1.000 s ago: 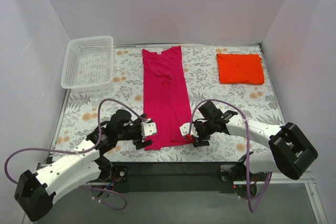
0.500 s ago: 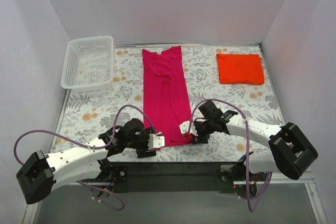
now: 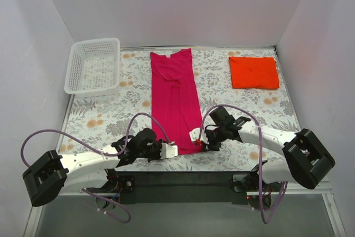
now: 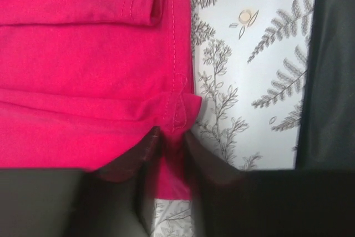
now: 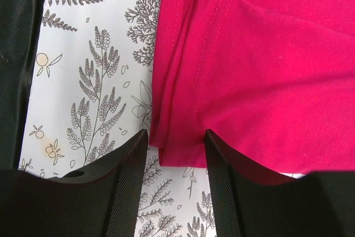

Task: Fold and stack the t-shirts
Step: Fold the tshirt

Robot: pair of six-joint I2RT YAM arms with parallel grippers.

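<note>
At the far left, the white plastic mesh basket stands well apart from the work. Your left gripper is at the near-left hem corner of the magenta-pink cotton t-shirt, jaws narrowed onto a pinch of hem. That shirt lies as a long strip down the middle with its sleeves tucked in, which I judge is ready for a near-to-far fold. Your right gripper straddles the near-right corner, jaws partly apart and not yet pinching. The orange-red cotton t-shirt lies folded at the far right, presumably as the stack's base. Underneath is a leaf-and-flower printed tablecloth, enclosed by plain pale walls.
</note>
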